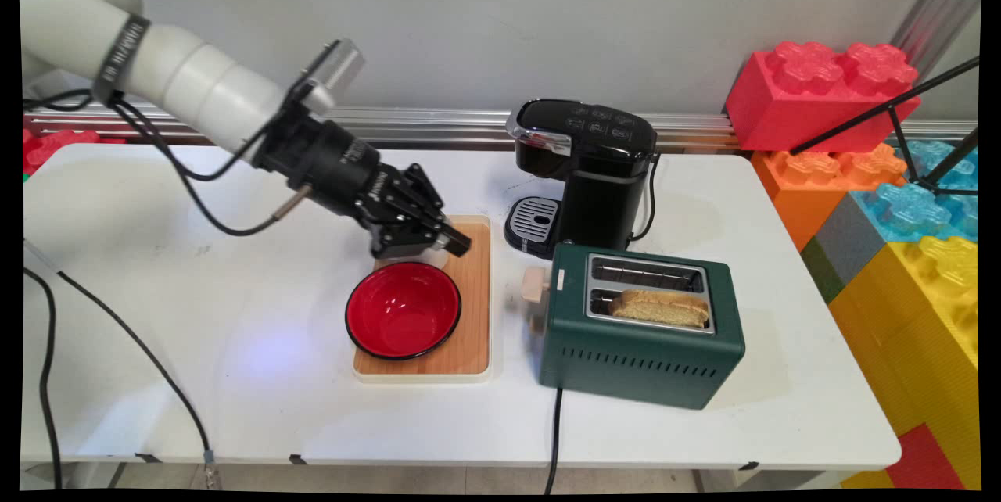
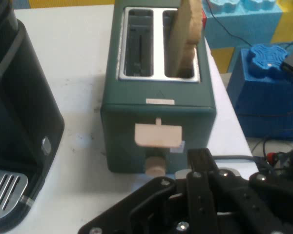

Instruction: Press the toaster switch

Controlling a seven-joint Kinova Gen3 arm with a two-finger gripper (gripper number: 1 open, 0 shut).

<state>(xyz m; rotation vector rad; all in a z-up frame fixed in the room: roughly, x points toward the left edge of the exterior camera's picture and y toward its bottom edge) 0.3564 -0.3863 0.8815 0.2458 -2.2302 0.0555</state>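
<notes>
Presently the gripper (image 1: 446, 240) hangs low over the far end of the wooden board (image 1: 469, 306), just behind the red bowl (image 1: 403, 309); its fingers are closed. Bowl sits on the board, empty. Right of the board stands a green toaster (image 1: 641, 338) with one slice of bread (image 1: 661, 308) upright in its near slot. Behind it, a black coffee machine (image 1: 583, 173). All on the white table (image 1: 195, 314).
</notes>
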